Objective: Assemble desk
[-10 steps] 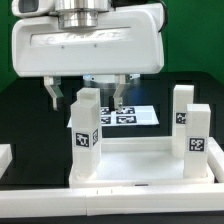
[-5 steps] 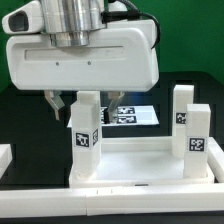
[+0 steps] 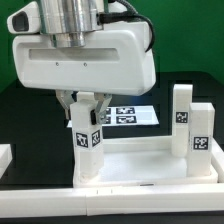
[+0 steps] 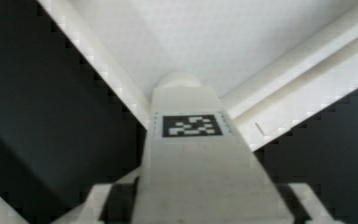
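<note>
Desk top (image 3: 140,165) carries three upright legs; tool (image 3: 84,104) straddles left leg (image 3: 86,135), whether clamped cannot be told. Risk: off-centre squeeze tilts leg in socket.

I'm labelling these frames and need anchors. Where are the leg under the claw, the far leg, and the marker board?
Leg under the claw (image 3: 88,138): exterior view, on its tagged front face.
Far leg (image 3: 199,140): exterior view, on its tagged front face.
Marker board (image 3: 130,116): exterior view, on its tagged top surface.
</note>
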You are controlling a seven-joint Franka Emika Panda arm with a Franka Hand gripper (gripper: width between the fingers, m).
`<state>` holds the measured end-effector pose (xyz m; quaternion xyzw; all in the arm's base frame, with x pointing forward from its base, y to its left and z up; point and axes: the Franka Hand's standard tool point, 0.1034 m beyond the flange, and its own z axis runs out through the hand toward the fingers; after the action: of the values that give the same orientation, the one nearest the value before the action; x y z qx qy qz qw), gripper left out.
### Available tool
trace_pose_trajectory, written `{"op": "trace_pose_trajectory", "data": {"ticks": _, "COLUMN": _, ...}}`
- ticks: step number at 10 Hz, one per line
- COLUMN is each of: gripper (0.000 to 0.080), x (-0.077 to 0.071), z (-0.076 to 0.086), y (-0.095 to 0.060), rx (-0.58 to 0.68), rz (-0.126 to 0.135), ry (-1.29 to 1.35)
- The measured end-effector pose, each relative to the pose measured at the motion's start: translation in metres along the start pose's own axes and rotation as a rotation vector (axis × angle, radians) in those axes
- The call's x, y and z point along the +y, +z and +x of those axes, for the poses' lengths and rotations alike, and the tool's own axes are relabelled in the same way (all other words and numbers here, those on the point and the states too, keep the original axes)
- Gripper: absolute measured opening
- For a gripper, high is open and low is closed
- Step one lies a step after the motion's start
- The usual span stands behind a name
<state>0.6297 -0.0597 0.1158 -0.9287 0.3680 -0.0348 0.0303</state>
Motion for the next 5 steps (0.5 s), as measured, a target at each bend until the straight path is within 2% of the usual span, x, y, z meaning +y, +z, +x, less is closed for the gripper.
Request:
{"op": "trace_pose_trajectory", "data": {"ticks": 2, "gripper": 0.0286, "x": -0.0050, "z": -0.0018, "y": 0.0006, "rx": -0.003, "rz": 0.001, "ry": 0.370}}
{"op": "trace_pose_trajectory", "data": {"ticks": 3, "gripper": 0.0286, "x": -0.0078, "z": -0.0042, "y": 0.0016, "rx": -0.021, "rz": 0.013, "ry": 0.600}}
{"op": "trace_pose_trajectory", "data": {"ticks": 4, "gripper": 0.0287, "x": -0.0112, "z": -0.0070, "y": 0.0025, "rx": -0.049, "rz": 0.038, "ry": 0.890}}
{"op": "trace_pose_trajectory", "data": {"ticks": 5, "gripper": 0.0287, "x": -0.0100, "z": -0.0067, "y": 0.0030, "rx": -0.075, "rz": 0.074, "ry": 0.996}}
